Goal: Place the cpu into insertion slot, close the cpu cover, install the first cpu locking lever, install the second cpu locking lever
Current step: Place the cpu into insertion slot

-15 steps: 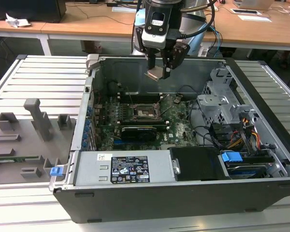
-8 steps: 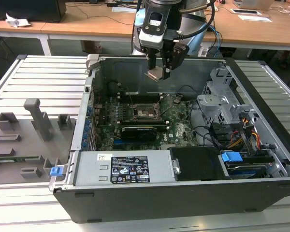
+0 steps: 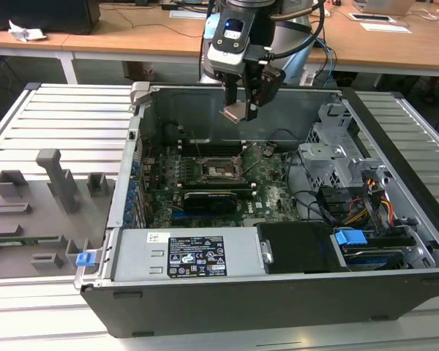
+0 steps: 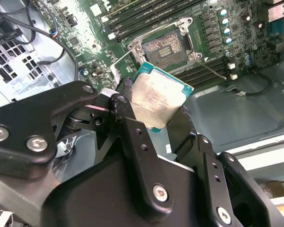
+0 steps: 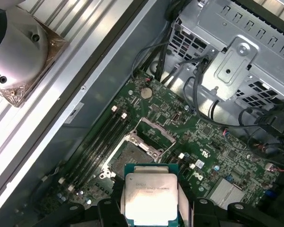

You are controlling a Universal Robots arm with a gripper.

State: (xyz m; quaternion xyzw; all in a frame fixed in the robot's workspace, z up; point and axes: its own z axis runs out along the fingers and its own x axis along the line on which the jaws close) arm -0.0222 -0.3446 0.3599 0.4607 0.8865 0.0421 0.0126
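the cpu (image 4: 157, 100) is off the board, clamped in the gripper (image 3: 243, 108), metal face towards both wrist cameras. the jaws are drawn in only as far as the chip's width and bear on two opposite edges; nothing else is held. in the exterior view the chip hangs tilted, high over the open computer case (image 3: 395, 278) and near its far wall, well apart from the motherboard (image 5: 203, 137).

the insertion slot (image 4: 166, 46) lies empty below, dark centre exposed inside its silver rim. the cpu cover (image 5: 156, 128) looks to be swung up at one edge of the socket, leaving the opening free; its exact angle cannot be told. the memory slots (image 5: 102, 142) run just beside the socket, and the graphics card (image 3: 214, 199) sits further along the board.

risks, as judged:
- the chip is carried on thin edges only. a jolt or a light squeeze could let it rotate or drop onto the board.
- the chip is tilted against the socket plane. lowered like that, one corner would land first and could bend the contacts.
- orientation of the chip's keying against the socket cannot be confirmed here. a wrong turn would stop it seating.
- a cover that falls forward could foul the descent.
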